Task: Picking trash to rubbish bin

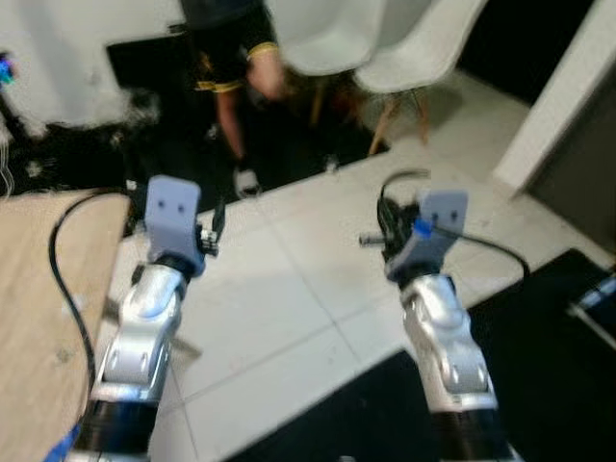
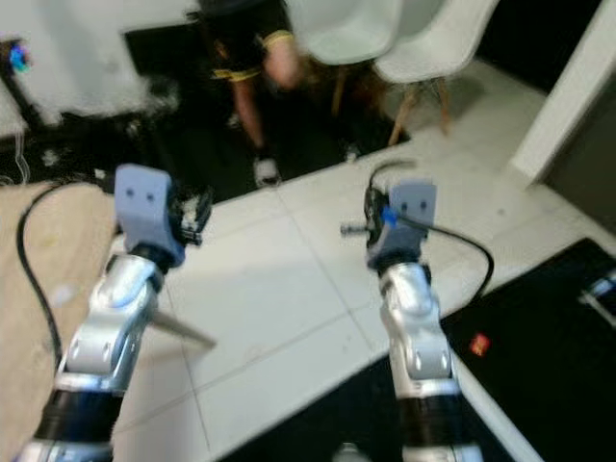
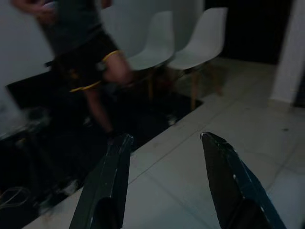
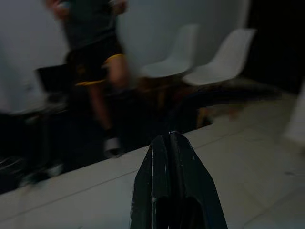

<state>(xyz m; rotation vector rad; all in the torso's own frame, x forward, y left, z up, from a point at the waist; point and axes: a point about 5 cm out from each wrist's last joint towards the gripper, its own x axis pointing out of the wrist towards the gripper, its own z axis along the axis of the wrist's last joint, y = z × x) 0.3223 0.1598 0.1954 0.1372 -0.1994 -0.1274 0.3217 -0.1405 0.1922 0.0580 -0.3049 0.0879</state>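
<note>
Both arms are held up in front of me over a white tiled floor (image 1: 289, 289), and the picture is blurred. My left gripper (image 3: 164, 138) is open, with nothing between its two black fingers (image 3: 114, 167). My right gripper (image 4: 170, 136) is shut, fingers pressed together with a thin black strip held at their tips. In the eye views the left wrist (image 1: 173, 217) is beside a wooden table and the right wrist (image 1: 428, 231) hangs over the tiles. A small red object (image 2: 478, 344) lies on a black mat to my right; I cannot tell what it is.
A person (image 1: 231, 58) in dark shorts walks across a dark rug at the back. Two white chairs (image 1: 414, 48) stand behind. A wooden table (image 1: 38, 289) with a black cable is at my left. A black mat (image 1: 549, 356) lies at the right, below a white pillar (image 1: 568, 87).
</note>
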